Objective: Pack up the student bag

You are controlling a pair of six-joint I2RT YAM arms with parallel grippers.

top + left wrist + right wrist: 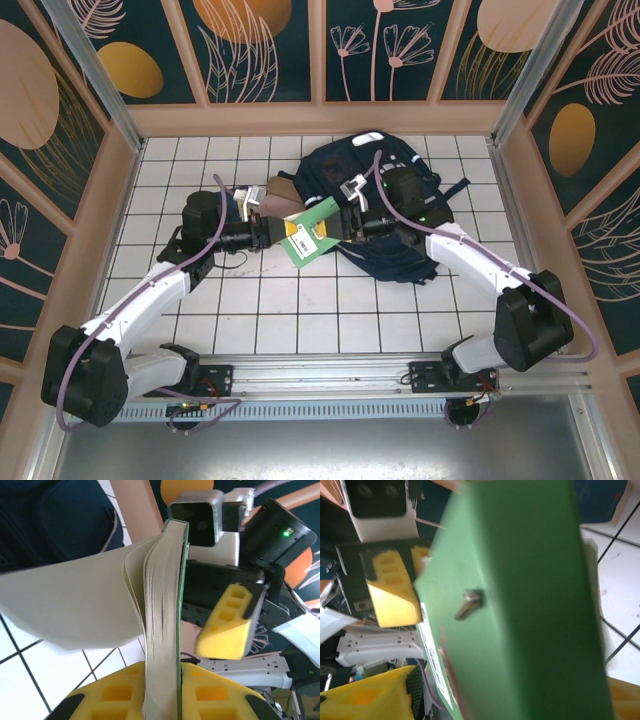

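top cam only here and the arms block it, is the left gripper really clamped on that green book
Observer: Yes. In the left wrist view the left gripper has its yellow fingers pressed against both sides of the green book.
Operator: book closed?
Observer: No, some pages curl away to one side.
Operator: right gripper?
Observer: The right gripper straddles the book in the right wrist view. I can't tell whether it grips.

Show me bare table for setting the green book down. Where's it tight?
Free: the table near centre, between the green book and the base rail; also its far-left corner, beyond the left arm. Crowded: mid-table, where the left gripper and right gripper meet at the book, and far centre-right, where the student bag lies.
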